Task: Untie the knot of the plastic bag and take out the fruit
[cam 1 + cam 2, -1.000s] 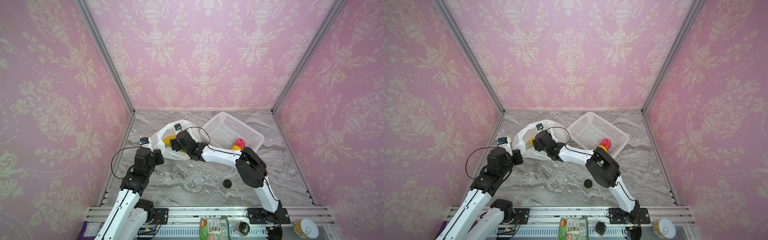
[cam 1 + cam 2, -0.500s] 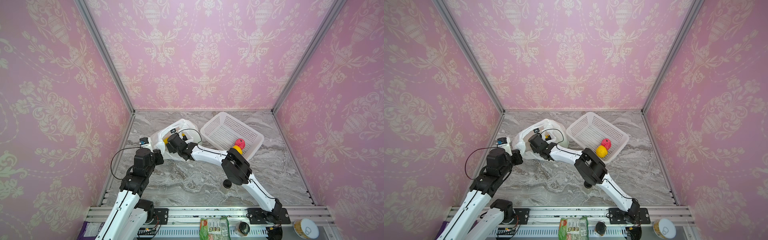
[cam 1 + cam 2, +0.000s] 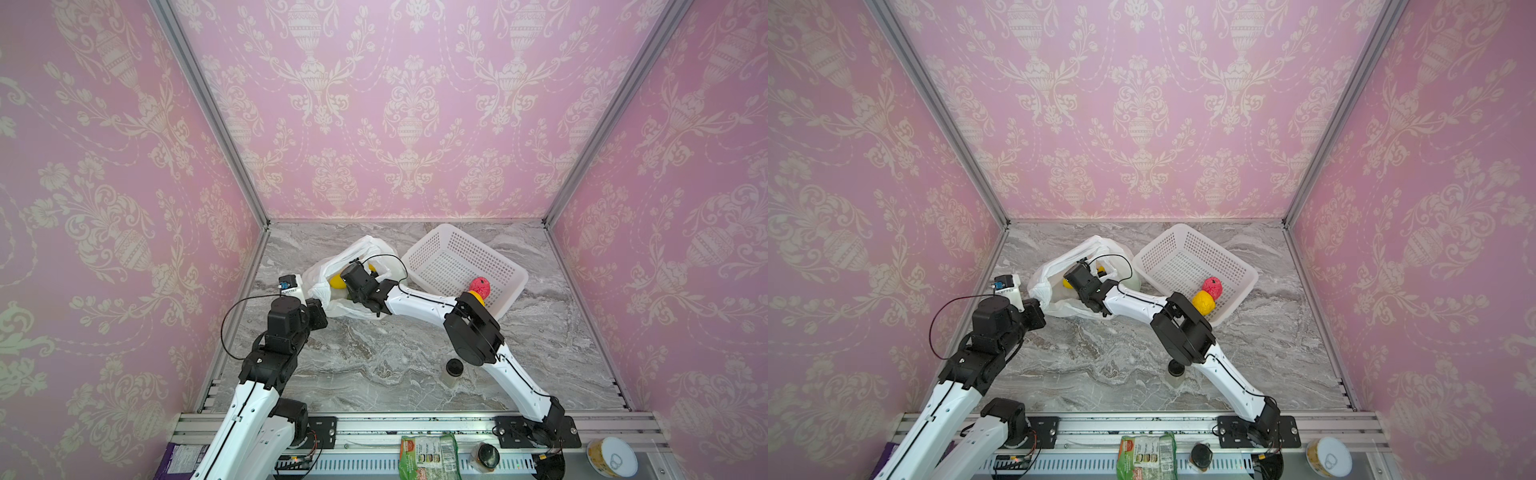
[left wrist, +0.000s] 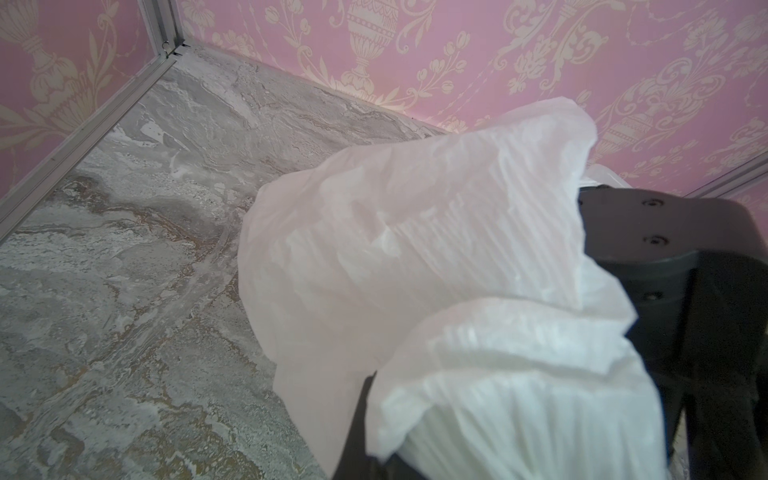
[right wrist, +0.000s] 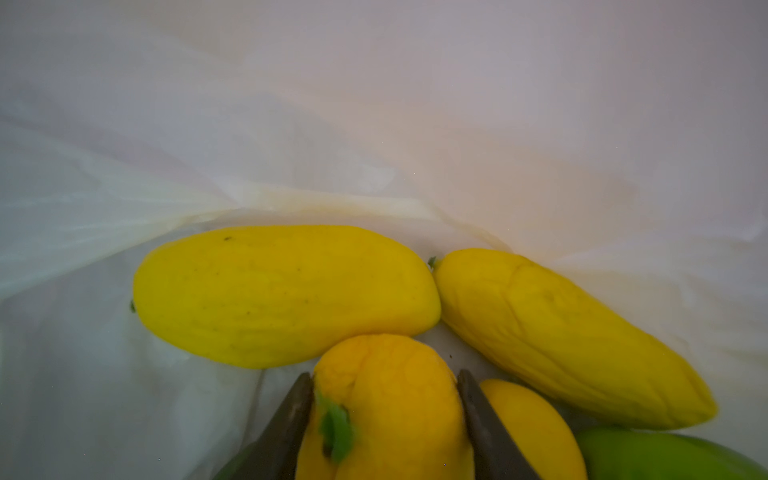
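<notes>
Right now, deep inside plastic bag [image 3: 1061, 305]: orange-yellow fruit [image 5: 386, 415], against a long yellow fruit [image 5: 286, 295], second long yellow one [image 5: 561, 345] and green piece [image 5: 665, 457] just beside. Pinched on both rounded sides by right gripper [image 5: 384, 376]. No knot seen; mouth gaping. Bag rim clenched tight in left gripper [image 3: 319, 308], propping mouth up. In basket [image 3: 457, 257] beside bag: pink-red fruit [image 3: 480, 286], yellow-orange ball [image 3: 1203, 302]. Small jar [image 3: 454, 370] well apart, by right arm's elbow.

Risks, as judged:
- Glossy skin under a two-point pinch, so likely squirting out on lift.
- Thin film catching wrist or cable on withdrawal, dragging bag along.
- Rim slipping from left claw, collapsing mouth.
</notes>
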### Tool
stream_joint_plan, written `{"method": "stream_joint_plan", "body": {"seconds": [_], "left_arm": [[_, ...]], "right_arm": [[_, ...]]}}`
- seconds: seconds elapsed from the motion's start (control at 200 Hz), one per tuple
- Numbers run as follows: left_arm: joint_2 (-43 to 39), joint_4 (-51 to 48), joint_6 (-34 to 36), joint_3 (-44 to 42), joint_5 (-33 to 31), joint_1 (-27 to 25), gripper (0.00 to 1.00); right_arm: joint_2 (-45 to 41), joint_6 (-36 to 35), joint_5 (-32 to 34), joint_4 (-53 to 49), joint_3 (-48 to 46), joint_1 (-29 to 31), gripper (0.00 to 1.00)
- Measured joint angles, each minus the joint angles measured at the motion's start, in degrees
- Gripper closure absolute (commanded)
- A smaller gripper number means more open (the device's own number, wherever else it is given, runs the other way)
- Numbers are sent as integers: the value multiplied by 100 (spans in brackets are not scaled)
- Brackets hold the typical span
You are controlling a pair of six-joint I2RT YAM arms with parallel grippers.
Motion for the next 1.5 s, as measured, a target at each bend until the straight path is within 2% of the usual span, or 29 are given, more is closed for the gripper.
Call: {"method": "stream_joint_plan", "body": {"seconds": [0.125, 0.295, 0.39, 0.475, 0.615, 0.866, 0.981, 1.191, 1.501], "left_arm": [[0, -2, 2, 0, 0, 0, 100], [0, -2, 0, 0, 0, 0, 100], [0, 0, 0, 0, 0, 0, 100], [11, 2, 0, 0, 0, 0, 100], [57, 44, 0, 0, -2, 0, 100], [205, 68, 0, 2, 0, 0, 100], [256, 122, 2, 13, 2, 0, 100], [616, 286, 4, 63, 22, 0, 100], [708, 354, 44, 63, 31, 0, 100]], "right_arm": [[-48, -210, -208, 240, -66, 37, 74], [-487, -490, -907, 1207, -824, 103, 78], [-444, -745, -1193, 1502, -643, 127, 82], [-192, -957, -1384, 1563, -44, 131, 83], [181, -1235, -1438, 1725, 660, 131, 80], [597, -1521, -1434, 1711, 782, 131, 82], [562, -1578, -1443, 1904, 601, 131, 83], [90, -1460, -1803, 2529, -525, 131, 83], [83, -1329, -1976, 2835, -243, 131, 87]]}}
